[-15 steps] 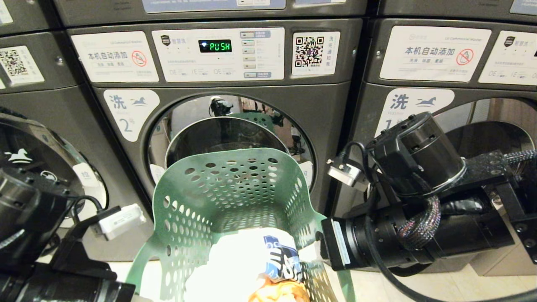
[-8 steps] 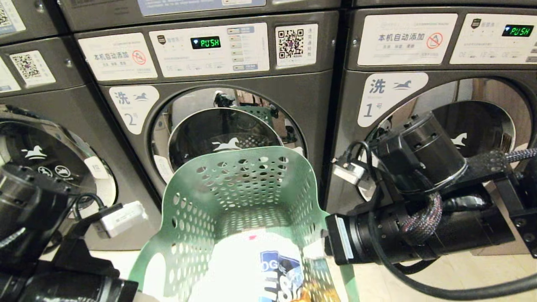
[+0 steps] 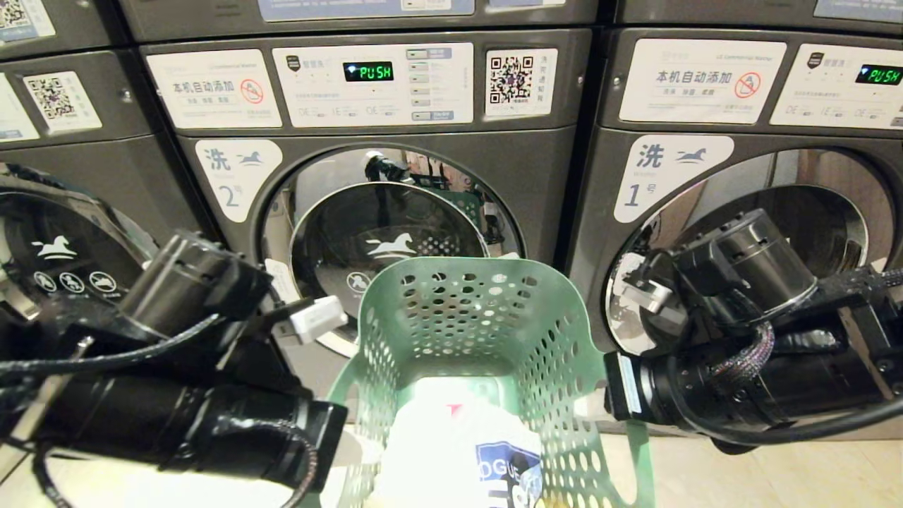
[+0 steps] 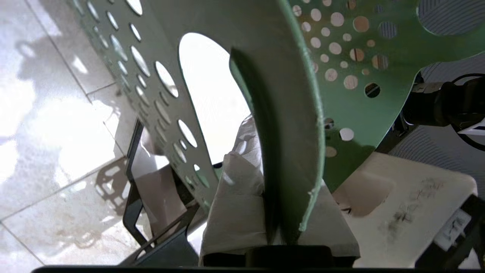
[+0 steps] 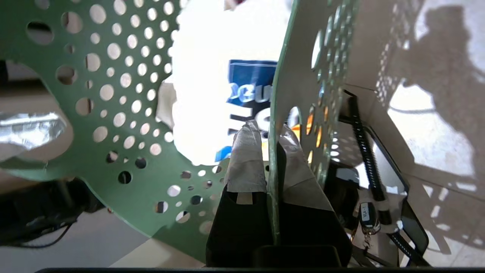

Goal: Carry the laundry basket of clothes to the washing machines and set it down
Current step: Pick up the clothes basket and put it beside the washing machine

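The green perforated laundry basket (image 3: 458, 331) hangs between my two arms, just in front of the washing machines, before door number 2 (image 3: 395, 233) and beside number 1 (image 3: 776, 190). The clothes (image 3: 451, 451) lie in it, white with a blue print on top. In the left wrist view my left gripper (image 4: 280, 178) is shut on the laundry basket's flared rim (image 4: 288, 94), with a taped finger (image 4: 235, 178) on its inner side. My right gripper (image 5: 271, 140) is shut on the opposite wall (image 5: 299, 57), one taped finger on each side. The printed garment (image 5: 219, 76) shows behind that wall.
A third dark grey machine (image 3: 63, 261) stands at the left with its door edge toward me. Pale floor tiles (image 3: 776, 480) run below the machines. Parts of my own base and a hanging key fob (image 5: 365, 218) show under the right arm.
My left arm has swung up and inward into fuller view. The basket has shifted to the right in front of door number 2. Both grips are unchanged.
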